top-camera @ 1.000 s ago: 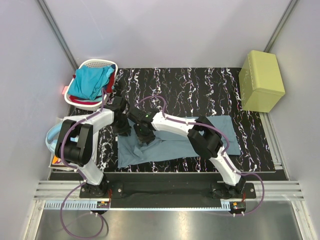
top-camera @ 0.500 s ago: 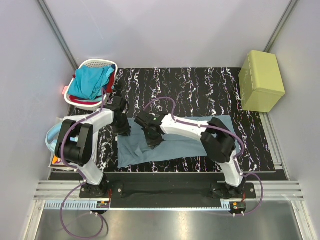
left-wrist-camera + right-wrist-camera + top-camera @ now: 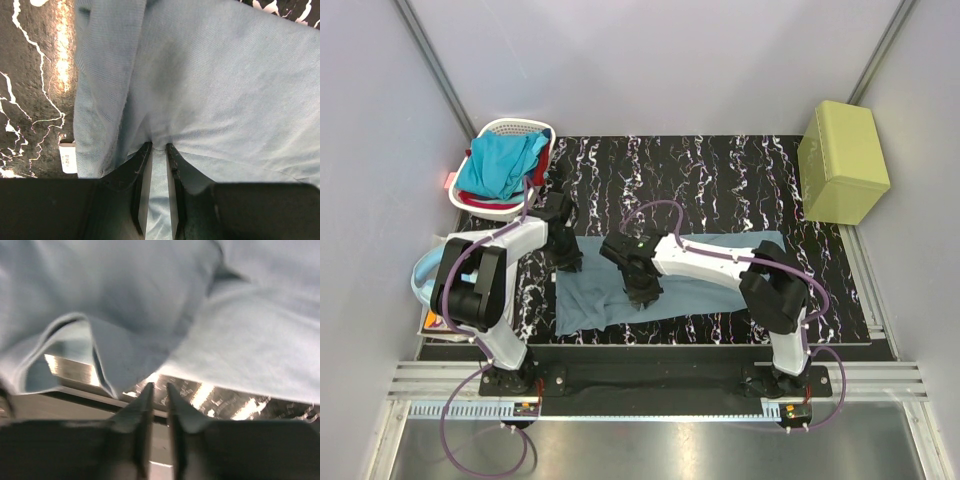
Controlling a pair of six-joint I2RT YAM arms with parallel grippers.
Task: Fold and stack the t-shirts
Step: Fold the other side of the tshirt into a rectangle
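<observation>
Left end effector [image 3: 159, 146] clamped on grey-blue tee [image 3: 210, 75]; right end effector [image 3: 159, 386] grip unclear

Camera layout: one fixed overhead view, two wrist-mounted views.
The top external view looks steeply down from above and behind the arm bases and takes in the whole table [image 3: 720, 170]. Each wrist view looks along the left gripper [image 3: 159, 147] or the right gripper [image 3: 159, 386] at close range. All three views share the grey-blue t-shirt [image 3: 585, 300].
</observation>
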